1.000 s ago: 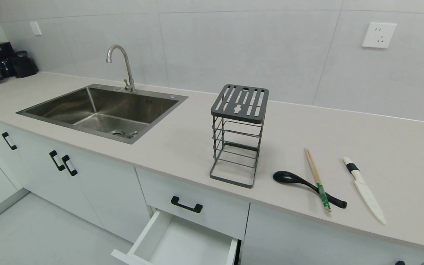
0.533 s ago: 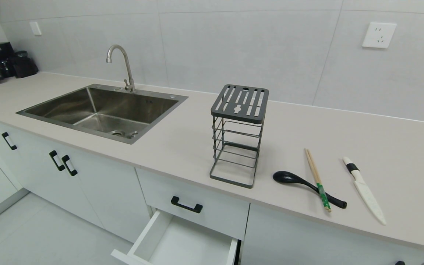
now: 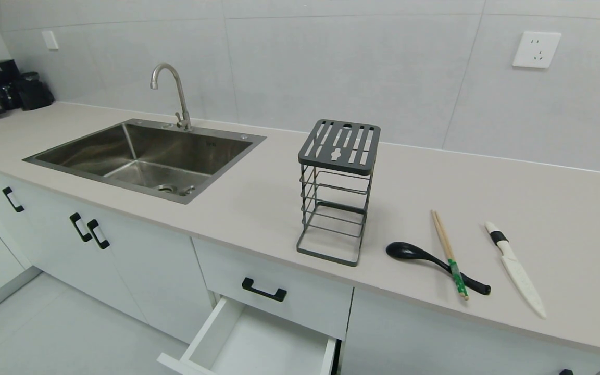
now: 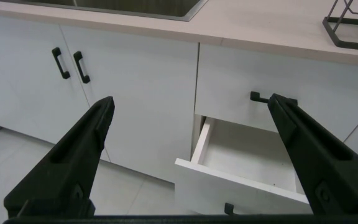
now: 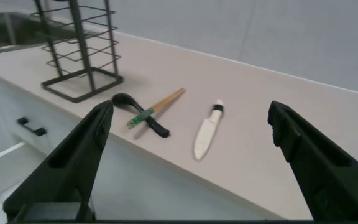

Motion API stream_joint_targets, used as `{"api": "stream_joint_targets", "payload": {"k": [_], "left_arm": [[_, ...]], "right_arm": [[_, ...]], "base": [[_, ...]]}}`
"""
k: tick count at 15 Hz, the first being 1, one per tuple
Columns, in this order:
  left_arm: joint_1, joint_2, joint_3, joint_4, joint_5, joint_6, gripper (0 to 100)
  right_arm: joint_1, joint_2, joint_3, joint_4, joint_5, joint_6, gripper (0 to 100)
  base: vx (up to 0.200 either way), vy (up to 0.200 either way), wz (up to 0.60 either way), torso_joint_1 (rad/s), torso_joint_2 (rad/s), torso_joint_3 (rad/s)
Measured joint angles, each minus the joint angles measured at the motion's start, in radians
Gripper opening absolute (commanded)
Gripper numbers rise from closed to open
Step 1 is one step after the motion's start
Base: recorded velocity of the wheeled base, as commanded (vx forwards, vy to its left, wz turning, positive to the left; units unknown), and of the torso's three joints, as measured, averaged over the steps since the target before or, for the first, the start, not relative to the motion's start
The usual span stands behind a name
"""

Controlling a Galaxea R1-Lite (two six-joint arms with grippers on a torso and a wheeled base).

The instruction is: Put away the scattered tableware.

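Black spoon (image 3: 417, 253), chopsticks (image 3: 448, 252), white knife (image 3: 516, 271) lie loose on the tabletop (image 3: 258, 208), awaiting the slotted rack (image 3: 337, 192); left tool (image 4: 190, 102) and right tool (image 5: 190, 107) open, empty

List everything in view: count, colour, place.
sink: 1, steel, in counter, left
faucet: 1, steel, behind sink
rack: 1, dark grey, upright on counter, right of sink
spoon: 1, black, right of rack
chopsticks: 1 pair, wooden, green band, across spoon's handle
knife: 1, white, rightmost on counter
drawer: 1, white, open, under counter
wall socket: 1, white, upper right
left gripper: 1, black, open, before the drawer
right gripper: 1, black, open, before the tableware
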Motion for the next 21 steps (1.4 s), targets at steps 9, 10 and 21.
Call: {"api": "stream_joint_targets", "payload": {"k": [9,10,21], "left_arm": [[0.0,0.0,0.0,0.0,0.0,0.0,100],[0.0,0.0,0.0,0.0,0.0,0.0,100],[0.0,0.0,0.0,0.0,0.0,0.0,100]], "right_arm": [[0.201,0.468,-0.248,0.17,0.219,0.19,100],[0.219,0.484,-0.254,0.205,0.219,0.19,100],[0.342,0.844,-0.355,0.256,0.208,0.254,100]], "base": [[0.0,0.0,0.0,0.0,0.0,0.0],[0.0,0.0,0.0,0.0,0.0,0.0],[0.0,0.0,0.0,0.0,0.0,0.0]]}}
